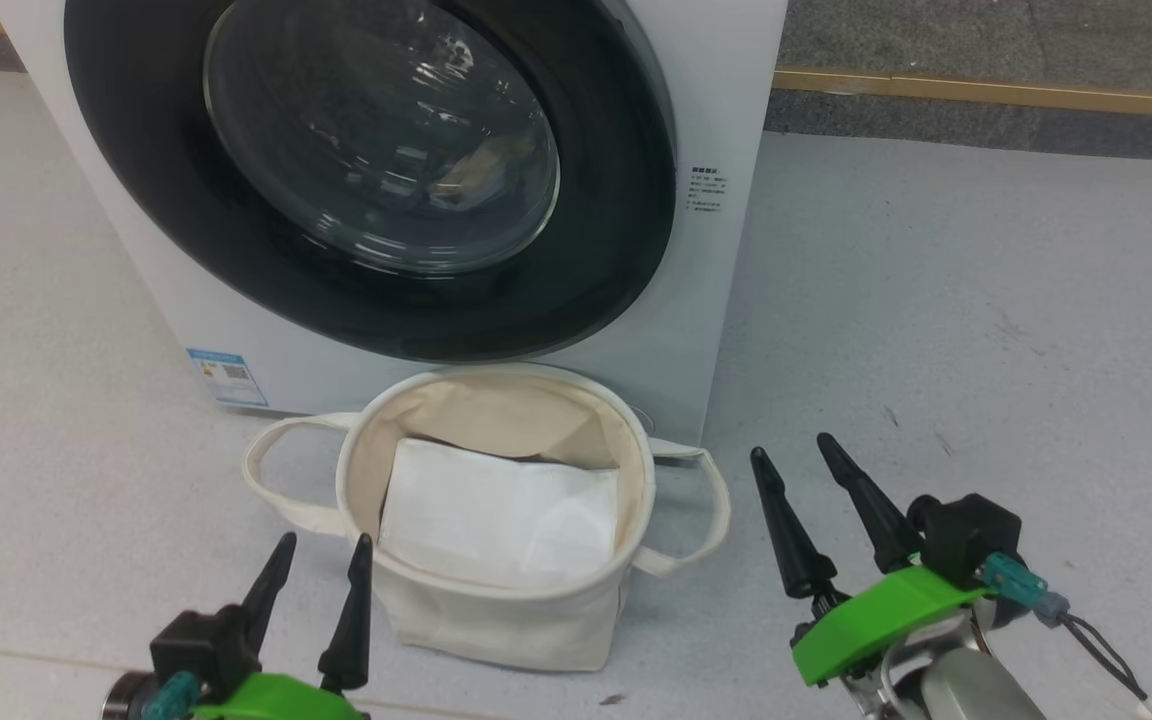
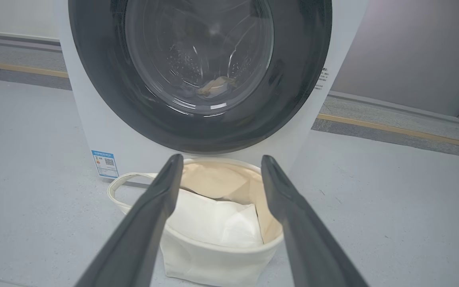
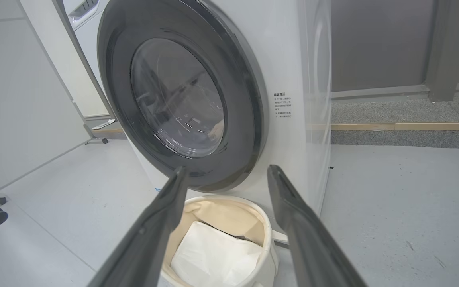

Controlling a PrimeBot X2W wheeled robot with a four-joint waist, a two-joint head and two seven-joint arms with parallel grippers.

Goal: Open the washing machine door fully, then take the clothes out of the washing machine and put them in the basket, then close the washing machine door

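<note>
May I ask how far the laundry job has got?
Nothing done: the washing machine door is shut, clothes lie behind its glass, the basket holds just a white sheet. The left end effector and right end effector hover open, empty. Opening, unloading, closing remain.

head cam sits up high and looks steeply down at the washing machine [image 1: 726,250], so the machine's top is cut off. left wrist cam sits low and near, facing the machine's front almost square-on. right wrist cam is low too, but off to one side, so it catches the front at an angle plus a side panel. all three share the washing machine door [image 1: 381,130] and the basket [image 1: 496,620] right in front of the machine.
</note>
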